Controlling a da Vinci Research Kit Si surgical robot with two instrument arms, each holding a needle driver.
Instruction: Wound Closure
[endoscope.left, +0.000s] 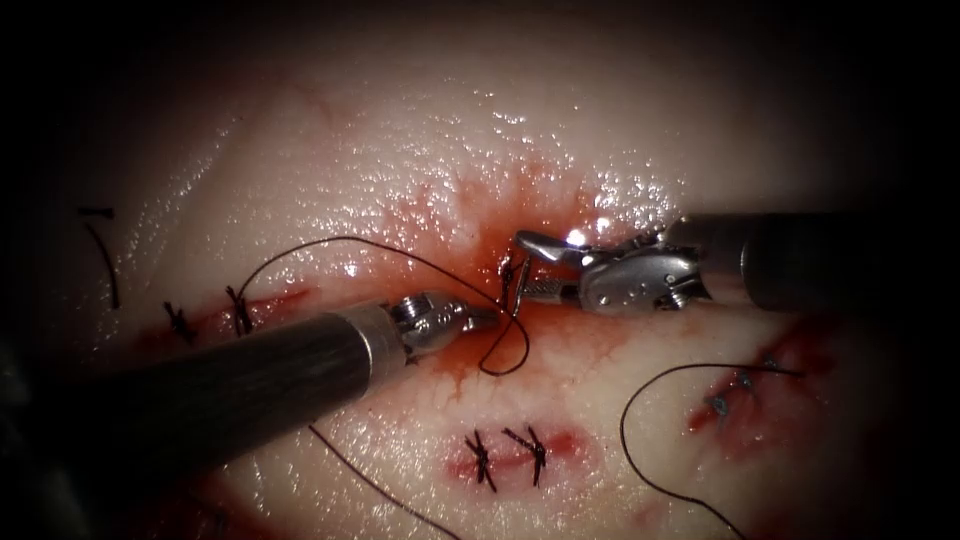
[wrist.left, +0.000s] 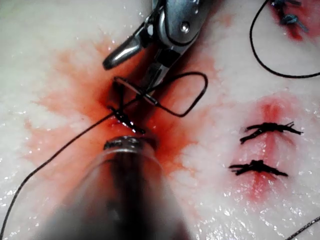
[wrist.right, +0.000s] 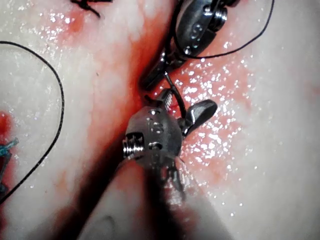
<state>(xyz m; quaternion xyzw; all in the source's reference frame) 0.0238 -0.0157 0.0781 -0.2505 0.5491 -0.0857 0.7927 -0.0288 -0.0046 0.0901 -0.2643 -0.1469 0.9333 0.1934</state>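
Note:
The cut (endoscope.left: 560, 305) runs across the tissue (endoscope.left: 400, 150) in red fluid. My left tool (endoscope.left: 485, 318) comes in from the lower left with its tip at the cut's left end, jaws shut beside the dark thread (endoscope.left: 340, 238), which arcs away to the left. The thread makes a small loop (endoscope.left: 505, 368) just below the tips. My right tool (endoscope.left: 522, 265) reaches in from the right with jaws wide open astride a short dark upright strand (endoscope.left: 507, 280); needle or thread, I cannot tell. The open right jaws (wrist.right: 187, 102) hold nothing, and the left tool (wrist.right: 152, 77) sits close in front of them.
Two finished black stitches (endoscope.left: 505, 458) lie below the cut, and two more (endoscope.left: 210, 318) to the left. Blue stitches (endoscope.left: 740, 385) sit at the right beside a long loose thread (endoscope.left: 630, 440). A cut thread end (endoscope.left: 103, 255) lies far left.

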